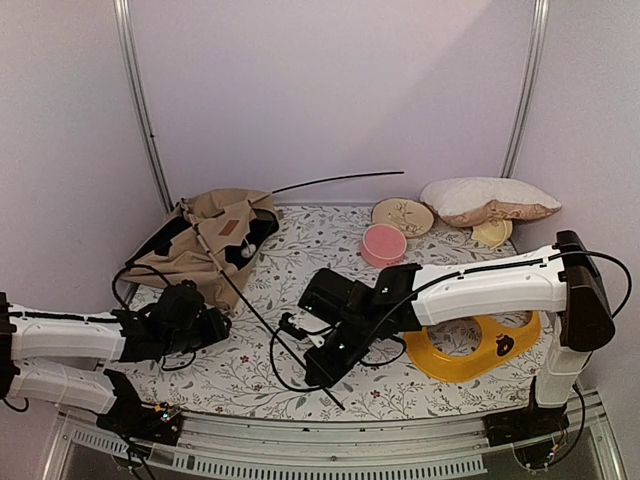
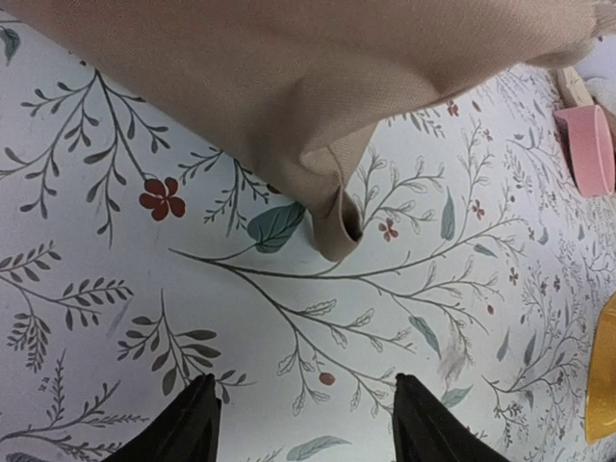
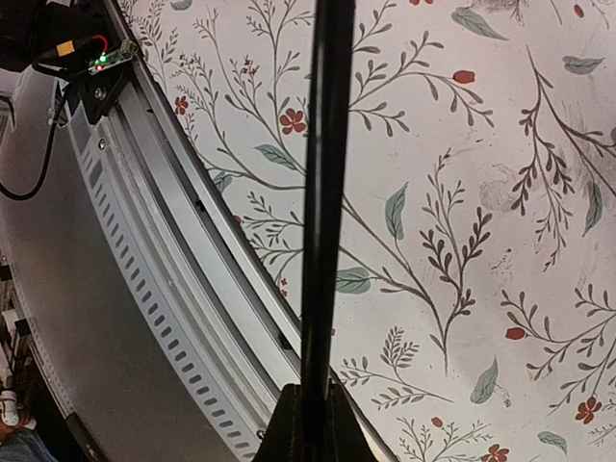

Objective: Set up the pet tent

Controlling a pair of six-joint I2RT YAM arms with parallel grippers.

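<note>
My right pincer (image 3: 310, 399) clamps the thin, springy pole (image 3: 318, 192); my left pincer (image 2: 303, 385) hangs open before the limp pet tent (image 2: 289, 77), whose corner sleeve (image 2: 339, 226) I would pinch.

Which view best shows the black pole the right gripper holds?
Top external: the black pole runs its whole length from the pet tent past the right gripper. Right wrist shows one clamped stretch; left wrist, none.

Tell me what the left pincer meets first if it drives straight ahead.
Most likely the tent's corner sleeve, dead ahead of the left pincer; nothing lies between. If angled down, the floral cloth comes first.
</note>
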